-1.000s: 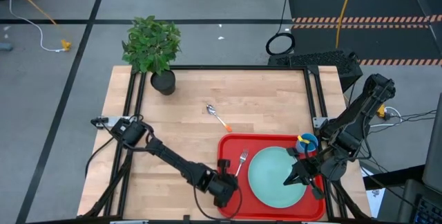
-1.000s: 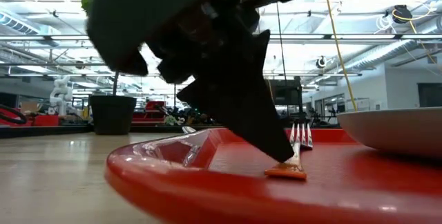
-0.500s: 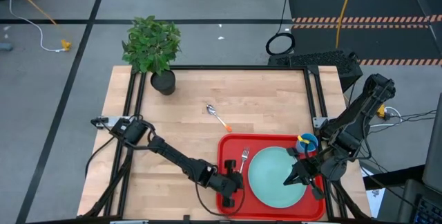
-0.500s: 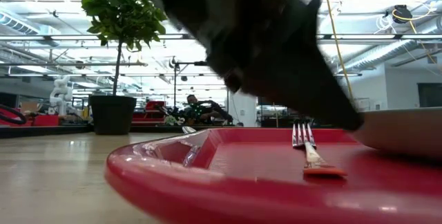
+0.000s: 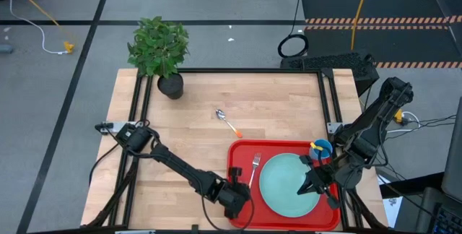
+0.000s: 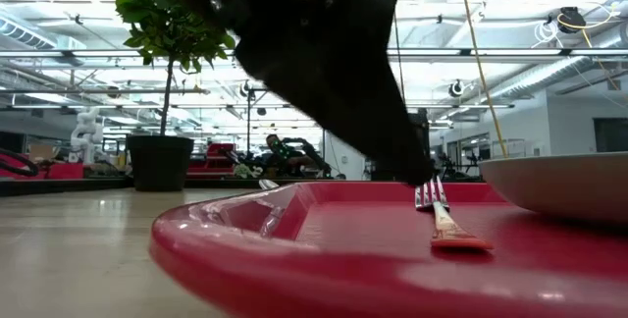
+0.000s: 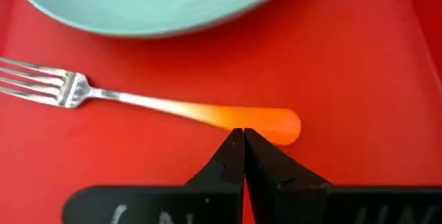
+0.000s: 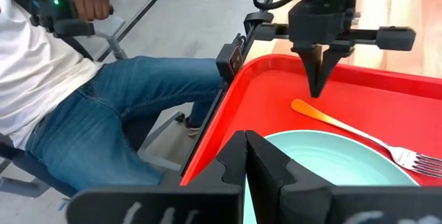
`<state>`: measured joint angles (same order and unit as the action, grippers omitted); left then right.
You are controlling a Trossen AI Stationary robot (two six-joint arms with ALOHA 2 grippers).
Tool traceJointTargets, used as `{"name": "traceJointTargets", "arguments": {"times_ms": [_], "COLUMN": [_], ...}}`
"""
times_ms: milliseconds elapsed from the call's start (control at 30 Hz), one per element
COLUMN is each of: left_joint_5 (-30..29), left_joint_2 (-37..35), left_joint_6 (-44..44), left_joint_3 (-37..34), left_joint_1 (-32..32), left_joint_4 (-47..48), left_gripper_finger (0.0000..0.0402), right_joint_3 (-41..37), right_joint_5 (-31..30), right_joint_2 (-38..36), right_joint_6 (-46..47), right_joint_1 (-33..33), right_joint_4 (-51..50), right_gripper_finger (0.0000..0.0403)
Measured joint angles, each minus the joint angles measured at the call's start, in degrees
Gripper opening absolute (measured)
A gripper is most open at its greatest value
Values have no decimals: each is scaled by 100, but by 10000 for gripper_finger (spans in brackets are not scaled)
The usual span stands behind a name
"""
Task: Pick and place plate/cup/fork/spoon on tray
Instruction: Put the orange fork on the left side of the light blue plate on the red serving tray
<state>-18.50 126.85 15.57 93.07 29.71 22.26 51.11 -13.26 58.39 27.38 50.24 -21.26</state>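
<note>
Tray (image 5: 285,219) count from my end: one plate (image 5: 289,185), one cup (image 5: 320,148), one fork (image 5: 253,167) in it. I see one spoon (image 5: 228,122) out on the bare table (image 5: 195,118), its handle end almost at the tray's far edge. One plant pot (image 5: 171,85) at the far corner. Left gripper (image 7: 243,135) has its fingers pressed together, empty, tips just above the fork's orange handle end. Right gripper (image 8: 245,140) also clamped together on nothing, over the plate.
</note>
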Motion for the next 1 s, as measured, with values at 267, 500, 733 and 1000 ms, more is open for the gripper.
{"name": "traceJointTargets", "arguments": {"times_ms": [267,500,733,1000], "left_joint_5": [90,106,107,196], "left_joint_2": [308,349,349,349], "left_joint_6": [-140,-150,-117,8], "left_joint_3": [-14,-13,-13,-13], "left_joint_1": [-19,-17,-46,-53], "left_joint_4": [-527,-822,-1071,-684], "left_gripper_finger": [3,3,3,3], "right_joint_3": [0,0,0,0], "right_joint_5": [-4,-2,2,4], "right_joint_2": [0,0,0,0], "right_joint_6": [0,1,13,-18], "right_joint_1": [-2,-2,-2,-2], "right_joint_4": [40,42,42,42], "right_gripper_finger": [0,0,0,0]}}
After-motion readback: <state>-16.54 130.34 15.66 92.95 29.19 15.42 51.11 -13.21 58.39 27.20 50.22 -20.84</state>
